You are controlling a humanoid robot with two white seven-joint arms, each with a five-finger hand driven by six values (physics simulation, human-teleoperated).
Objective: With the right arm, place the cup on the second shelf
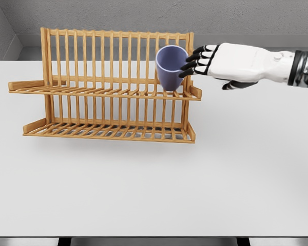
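One cup [171, 66]: set upright on the rack's [107, 87] upper shelf, right end; nothing seen inside.
Right hand [231, 62]: fingertips [189, 65] laid against the cup, not closed around it.

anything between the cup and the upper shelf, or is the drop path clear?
Nothing visible in the way. The cup sits at the right end of the rack's upper shelf, its base at slat level. The right robot hand has its fingertips at the cup's side; contact is unclear.

Lighting: bright, even, diffuse, from overhead. Shadows: faint, soft patch on the bench [143, 184] beneath the wooden rack [110, 84]. Glare: slight. Focus: sharp throughout, clean render.
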